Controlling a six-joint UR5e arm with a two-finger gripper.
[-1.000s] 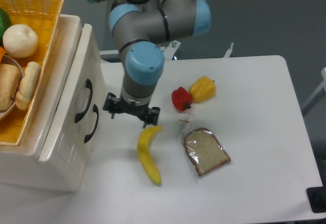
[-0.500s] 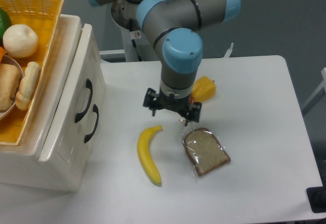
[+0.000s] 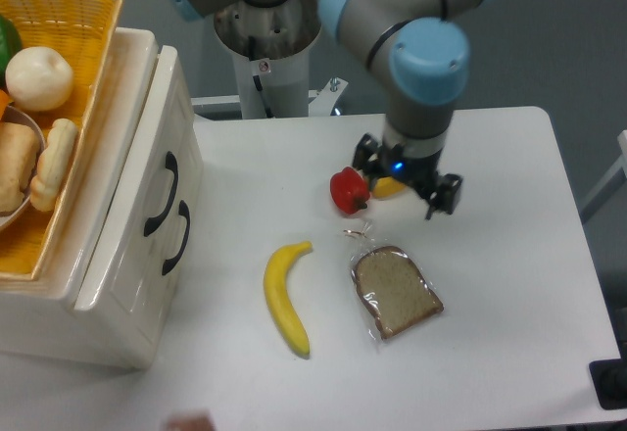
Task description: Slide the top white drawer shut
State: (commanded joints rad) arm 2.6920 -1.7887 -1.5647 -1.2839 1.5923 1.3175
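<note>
**Top drawer pushed in, arm out over the table**

Fixed camera, 1 view, all positions taken from the white cabinet (image 3: 118,245) at the left edge.

- The top white drawer (image 3: 168,162) sits in the cabinet's upper slot, its front about level with the lower drawer front (image 3: 171,250) below it. Each front carries 1 curved black handle; the upper handle (image 3: 163,194) lies just above the lower one.
- On top of the cabinet: a wicker basket (image 3: 83,49) holding a pale round item, bread rolls and something green at the frame edge.
- The gripper (image 3: 408,184) hangs well to the right of the cabinet, over the white table (image 3: 509,284), pointing down. Its fingers are spread apart; nothing visibly held.
- A yellow pepper (image 3: 389,188) is mostly hidden beneath the gripper; a red pepper (image 3: 349,190) sits just on the cabinet side of it.
- A banana (image 3: 285,298) lies on the table nearest the cabinet front, apart from it.
- A bagged bread slice (image 3: 396,292) lies beyond the banana, nearer the camera than the peppers.
- The arm's base column (image 3: 266,54) stands behind the table, right of the cabinet.
</note>
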